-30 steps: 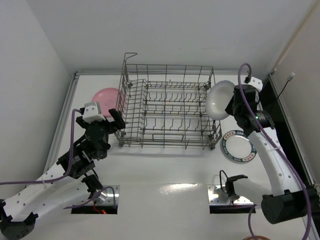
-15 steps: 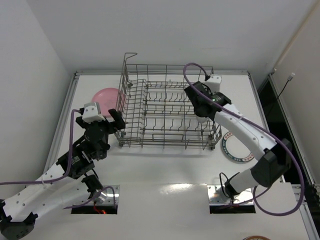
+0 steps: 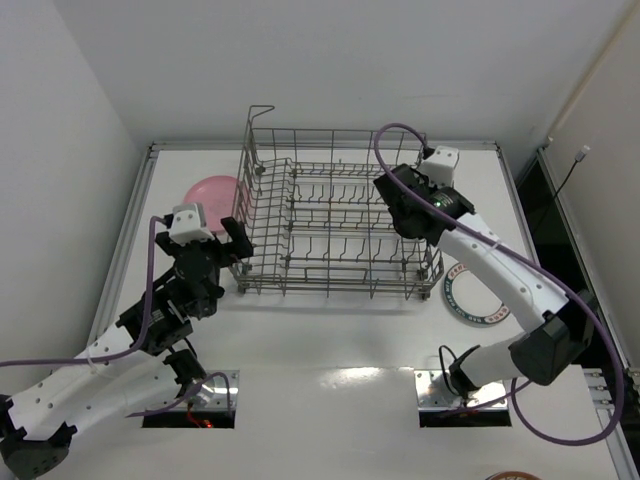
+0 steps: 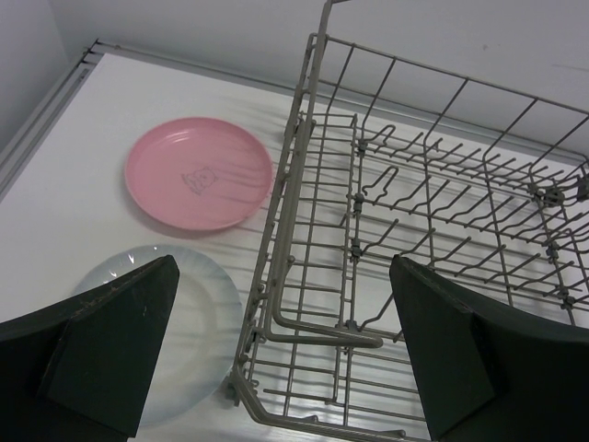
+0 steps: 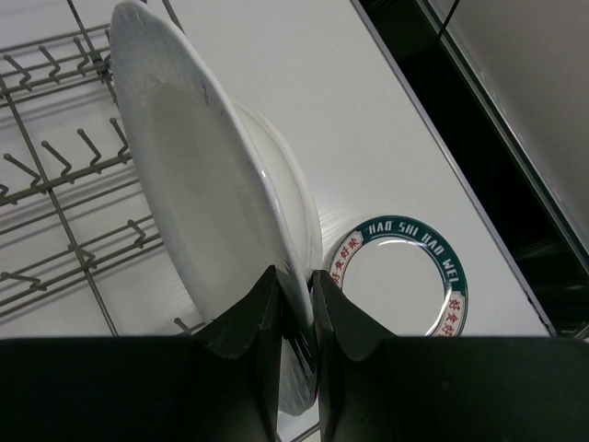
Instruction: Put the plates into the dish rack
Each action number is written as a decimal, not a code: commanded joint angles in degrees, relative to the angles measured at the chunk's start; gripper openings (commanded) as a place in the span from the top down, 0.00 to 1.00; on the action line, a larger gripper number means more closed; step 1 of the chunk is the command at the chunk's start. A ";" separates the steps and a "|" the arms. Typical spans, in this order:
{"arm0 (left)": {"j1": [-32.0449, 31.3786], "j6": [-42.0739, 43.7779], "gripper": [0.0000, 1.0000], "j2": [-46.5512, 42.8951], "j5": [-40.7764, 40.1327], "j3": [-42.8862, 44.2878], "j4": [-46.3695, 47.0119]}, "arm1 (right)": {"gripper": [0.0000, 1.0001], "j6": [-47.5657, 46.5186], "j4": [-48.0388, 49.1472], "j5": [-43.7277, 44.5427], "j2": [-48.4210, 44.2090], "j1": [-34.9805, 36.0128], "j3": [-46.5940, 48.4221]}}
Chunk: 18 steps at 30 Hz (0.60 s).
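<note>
1. The right gripper (image 5: 293, 284) pinched the white plate (image 5: 212, 175) by its upper rim, one finger pressed against each face. The plate stood on edge and leaned a little, probably so that it could drop between the tines (image 5: 55, 157) rather than lie flat across them.
2. That plate hung over the right end of the dish rack (image 3: 325, 283); whether its rim already touched the wire could not be told. The step in hand looked like lowering it into a slot.
3. The left gripper (image 4: 283, 304) was spread wide and held nothing. It hovered by the rack's near left corner, above a pale, faintly bluish plate (image 4: 184, 331) that lay flat just beside the rack's wall; it seemed poised for a pick-up there.
4. The pink plate (image 4: 198, 173) lay flat farther back, near the rack's left side and apart from the pale one. A plate with a dark lettered rim (image 5: 398, 276) lay flat on the right, near the rack's near right corner. No plate appeared seated in the rack, so most of the loading remained.
5. The table (image 3: 330, 350) was plain white and smooth, with a soft glare patch toward the near edge, and a metal rail (image 3: 150, 170) ran along its left side. Bare white walls (image 3: 300, 60) closed in at the back and left, and a dark gap (image 5: 442, 83) ran beyond the right edge.
</note>
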 commanded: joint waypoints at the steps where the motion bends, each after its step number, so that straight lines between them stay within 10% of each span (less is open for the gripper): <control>1: -0.81 0.31 0.00 -0.01 -0.27 -0.27 2.44 | 1.00 -1.70 5.54 4.82 -2.09 -0.05 0.19; 18: -1.34 0.84 0.00 -0.01 -0.27 -0.27 2.44 | 1.00 -2.15 10.11 1.13 6.97 2.15 -4.91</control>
